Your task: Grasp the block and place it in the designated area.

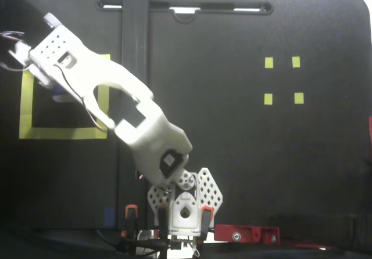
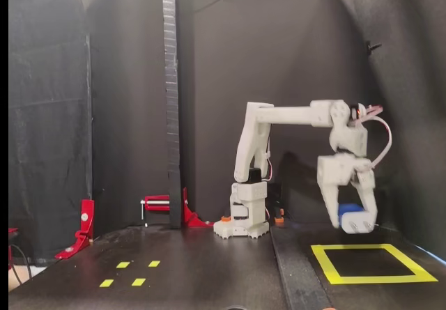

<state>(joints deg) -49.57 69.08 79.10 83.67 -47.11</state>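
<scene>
1. Broadly, the black table (image 1: 244,154) carries the designated area (image 2: 327,262), its yellow frame marking the drop zone.
2. Arm (image 2: 293,115): extended so the wrist hangs above the frame.
3. Gripper (image 2: 357,219): fingers clamped on the block (image 2: 348,210), held clear of the surface, apparently for lowering inside.

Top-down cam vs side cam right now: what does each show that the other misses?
Only the top-down fixed view: the arm covers the yellow frame's upper left part, and the block is hidden beneath it.

Only the side fixed view: the end effector is shut on the blue block, held off the table above the frame's far edge.

Both: the arm, the frame, the four small yellow squares and a red clamp.
</scene>
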